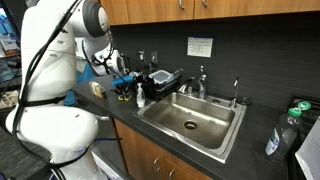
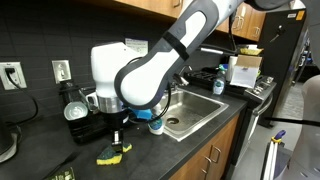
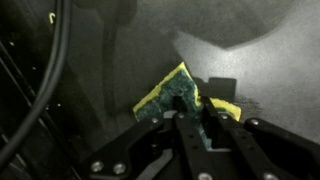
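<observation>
Grasp step, by the look of it: gripper [image 3: 195, 108] pinched tight on the yellow-green sponge [image 3: 170, 92] — up above the dark counter [image 2: 50, 150]. Next calls for a steady, straight lift — the hold looks near one edge.

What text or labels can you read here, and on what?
Nothing is legible in any view.
Paper notice: printed lines, too small to read.
Bottle: label blurred.
Sponge in the gripper: no marking shows.
</observation>
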Motion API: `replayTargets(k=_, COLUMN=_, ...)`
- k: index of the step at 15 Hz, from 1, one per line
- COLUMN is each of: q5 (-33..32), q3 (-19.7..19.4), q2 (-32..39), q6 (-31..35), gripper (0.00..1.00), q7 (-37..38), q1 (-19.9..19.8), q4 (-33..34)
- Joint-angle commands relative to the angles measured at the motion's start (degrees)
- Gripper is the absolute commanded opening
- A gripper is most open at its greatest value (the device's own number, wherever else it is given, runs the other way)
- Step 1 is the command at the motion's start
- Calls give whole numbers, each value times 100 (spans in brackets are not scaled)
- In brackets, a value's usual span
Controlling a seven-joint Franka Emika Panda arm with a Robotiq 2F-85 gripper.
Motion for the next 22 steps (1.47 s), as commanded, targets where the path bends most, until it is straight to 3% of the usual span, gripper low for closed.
replayTargets(k=1, q5=153, q3=26, q2=328, q6=-131, gripper=4, q7=-162, q1=-32, q4=243)
replayTargets(k=22, q5=92, q3=120, q2=373, q6=-1650, gripper=4, q7=-16, q1=309, q4=1213)
